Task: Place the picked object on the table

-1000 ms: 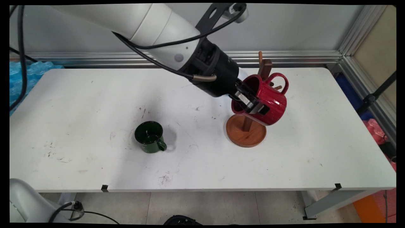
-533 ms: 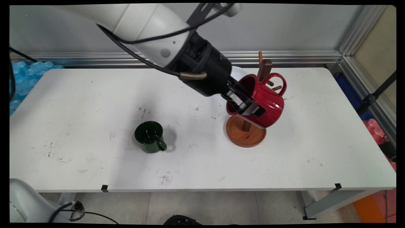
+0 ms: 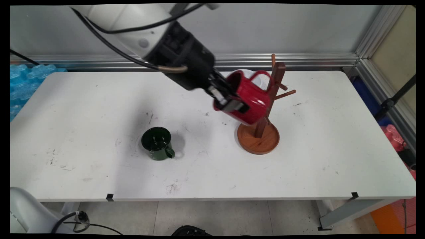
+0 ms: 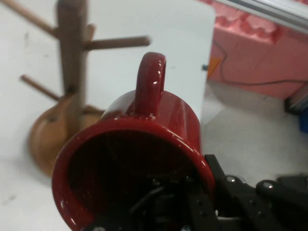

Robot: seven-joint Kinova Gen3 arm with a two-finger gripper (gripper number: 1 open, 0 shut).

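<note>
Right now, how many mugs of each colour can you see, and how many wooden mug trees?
Red mug: 1, held in the gripper, off the table
Green mug: 1, standing on the table
Wooden mug tree: 1
Total: 3 things

You see a white table (image 3: 83, 99). On it a dark green mug (image 3: 156, 143) stands near the middle, upright. A wooden mug tree (image 3: 262, 126) stands toward the right edge.
</note>
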